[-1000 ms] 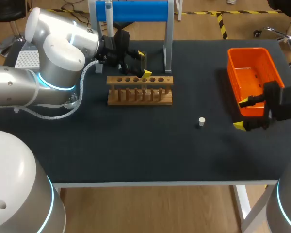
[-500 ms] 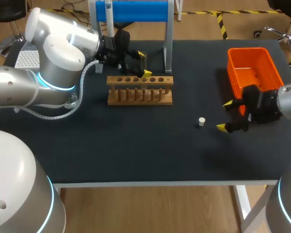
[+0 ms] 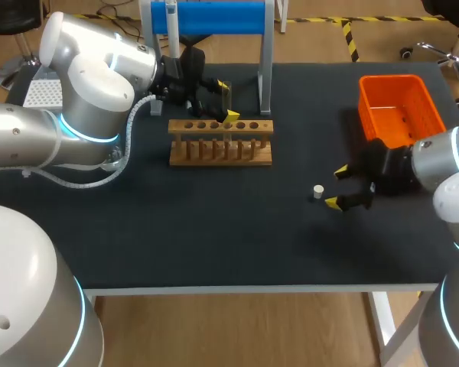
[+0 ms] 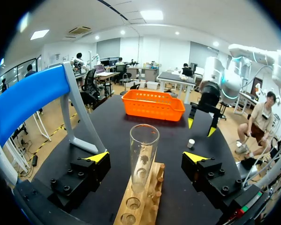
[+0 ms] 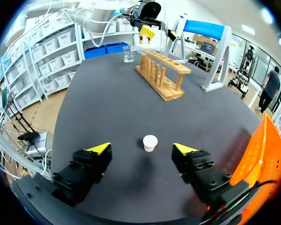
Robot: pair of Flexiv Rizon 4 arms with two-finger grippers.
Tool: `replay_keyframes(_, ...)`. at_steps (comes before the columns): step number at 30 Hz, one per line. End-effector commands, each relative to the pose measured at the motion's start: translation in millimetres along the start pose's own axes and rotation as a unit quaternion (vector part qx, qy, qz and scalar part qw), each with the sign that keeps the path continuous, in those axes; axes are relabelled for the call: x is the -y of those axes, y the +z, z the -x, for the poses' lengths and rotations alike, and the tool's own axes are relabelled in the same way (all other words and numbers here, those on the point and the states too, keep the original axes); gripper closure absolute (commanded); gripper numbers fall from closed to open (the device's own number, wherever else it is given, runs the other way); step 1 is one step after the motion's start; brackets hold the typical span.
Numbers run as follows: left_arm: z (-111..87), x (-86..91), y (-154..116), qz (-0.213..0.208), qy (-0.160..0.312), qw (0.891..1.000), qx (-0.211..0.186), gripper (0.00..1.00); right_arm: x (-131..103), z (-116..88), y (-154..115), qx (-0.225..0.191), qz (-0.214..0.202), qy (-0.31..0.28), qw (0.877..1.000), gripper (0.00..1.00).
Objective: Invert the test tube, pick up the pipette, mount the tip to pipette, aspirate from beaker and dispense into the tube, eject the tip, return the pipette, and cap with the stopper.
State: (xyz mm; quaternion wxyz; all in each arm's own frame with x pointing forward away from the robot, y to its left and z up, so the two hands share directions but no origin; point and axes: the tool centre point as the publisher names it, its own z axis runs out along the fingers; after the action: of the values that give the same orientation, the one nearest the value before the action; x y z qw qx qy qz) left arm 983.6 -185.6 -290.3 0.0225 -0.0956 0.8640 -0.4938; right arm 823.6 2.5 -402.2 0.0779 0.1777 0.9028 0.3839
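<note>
Open table point(image 3: 214, 229) surrounds the stopper point(image 5: 150, 142) (orange basket point(image 3: 390, 79) near, wooden rack point(image 3: 221, 142) well apart).

White stopper point(image 5: 150, 142) just ahead of open end effector point(image 5: 142, 149)

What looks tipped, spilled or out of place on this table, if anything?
Nothing stands out. The test tube stands upright in the wooden rack, the stopper sits upright just ahead of the open right gripper, and no spill shows.

The left arm point(image 3: 99, 84) comes in from the left, elbow bent. The left gripper point(image 3: 227, 101) points rightward with its fingers spread wide. The right arm point(image 3: 437, 155) comes in from the right, and the right gripper point(image 3: 336, 186) points leftward, fingers wide apart and holding nothing.
</note>
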Motion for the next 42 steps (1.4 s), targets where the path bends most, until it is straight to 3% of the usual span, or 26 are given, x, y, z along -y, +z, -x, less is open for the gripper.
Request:
replay_keyframes(1, 0.4, 0.1, 0.1, 0.001, 0.0, 1.0, -0.001, 0.0, 0.8, -0.2, 10.7, -0.001, -0.006, -0.001, 1.0, 0.34)
replay_keyframes(12, 0.4, 0.1, 0.1, 0.001, 0.0, 1.0, -0.001, 0.0, 0.0, 4.0, 22.1, 0.006, -0.01, 0.007, 1.0, 0.4)
replay_keyframes(21, 0.4, 0.1, 0.1, 0.001, 0.0, 1.0, -0.001, 0.0, -2.1, 3.4, 32.1, 0.004, -0.012, 0.013, 1.0, 0.36)
replay_keyframes(42, 0.4, 0.1, 0.1, 0.001, 0.0, 1.0, -0.001, 0.0, 0.2, 14.3, 45.1, 0.015, -0.019, 0.027, 0.999, 0.49)
